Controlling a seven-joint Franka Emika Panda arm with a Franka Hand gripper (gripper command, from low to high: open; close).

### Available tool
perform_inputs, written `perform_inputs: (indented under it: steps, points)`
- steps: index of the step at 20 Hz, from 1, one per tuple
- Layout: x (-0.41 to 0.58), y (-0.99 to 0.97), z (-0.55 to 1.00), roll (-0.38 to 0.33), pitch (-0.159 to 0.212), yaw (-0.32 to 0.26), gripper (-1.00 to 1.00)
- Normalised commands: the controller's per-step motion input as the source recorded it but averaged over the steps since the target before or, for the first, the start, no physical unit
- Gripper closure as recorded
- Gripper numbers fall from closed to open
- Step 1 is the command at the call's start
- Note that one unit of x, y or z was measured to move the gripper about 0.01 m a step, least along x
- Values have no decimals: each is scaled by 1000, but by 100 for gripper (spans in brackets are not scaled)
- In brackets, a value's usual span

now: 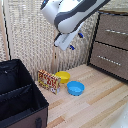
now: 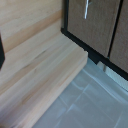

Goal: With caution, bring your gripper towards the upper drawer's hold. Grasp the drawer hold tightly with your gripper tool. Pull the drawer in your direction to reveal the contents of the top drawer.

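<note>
Gripper (image 1: 75, 42) hangs high off my white arm, tilted down toward the floor, holding nothing; finger gap wide, so it is open. Top drawer (image 1: 113, 30) sits well apart, beyond the gripper toward the exterior view's right, front flush. Its handle (image 1: 116, 32) is untouched. Wrist view shows a handle (image 2: 86, 9).

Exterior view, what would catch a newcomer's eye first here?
The big white robot arm fills the top, its gripper hanging in mid-air, apart from the brown dresser at the exterior view's right. On the wooden floor sit a yellow bowl and a blue bowl.
</note>
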Motion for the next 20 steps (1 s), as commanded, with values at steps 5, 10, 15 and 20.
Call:
perform_inputs:
  steps: [5,10,15,20]
  points:
    - [-17,0,7,-375,42,79,-100]
    - [-61,-10,-5,-375,19,103,-100]
    - [-110,-159,7,-238,-100,220,-100]
    - [-122,-163,66,-177,-131,241,-100]
